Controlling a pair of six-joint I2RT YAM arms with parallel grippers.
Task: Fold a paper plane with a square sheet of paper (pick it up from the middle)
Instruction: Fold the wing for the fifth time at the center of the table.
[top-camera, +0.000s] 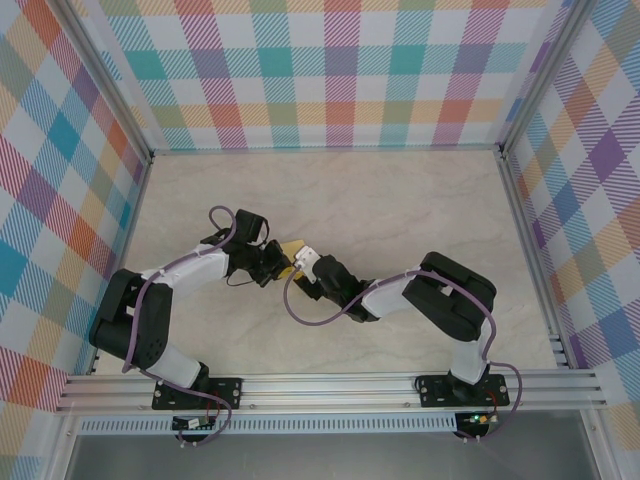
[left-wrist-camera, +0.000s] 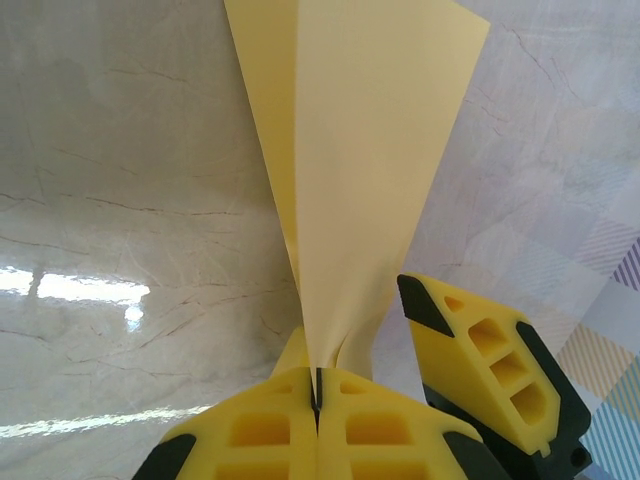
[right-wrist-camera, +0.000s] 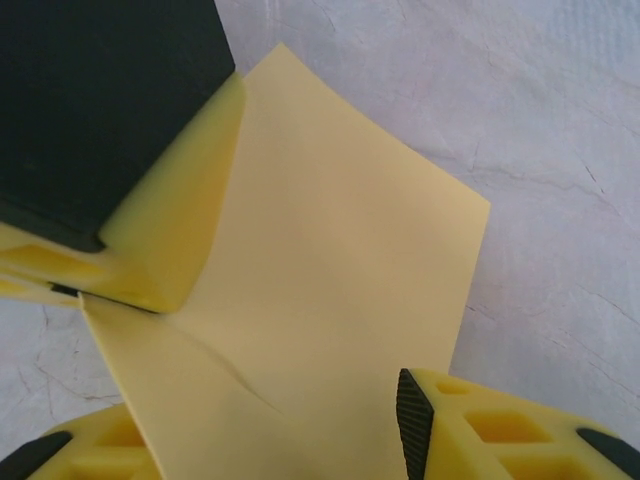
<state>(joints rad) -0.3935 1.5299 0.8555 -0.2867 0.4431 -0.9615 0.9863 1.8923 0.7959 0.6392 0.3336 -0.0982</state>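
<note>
At lower centre of the left wrist view, the left gripper fingers pinch the creased square sheet of paper. The right gripper fingers straddle it, apart. Seemingly mid-fold; next, clamp squarely.

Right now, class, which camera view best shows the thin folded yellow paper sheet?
Left wrist: the thin folded yellow paper sheet fans upward, its lengthwise fold plain. Right wrist shows a partly covered face; top external, a sliver.
</note>
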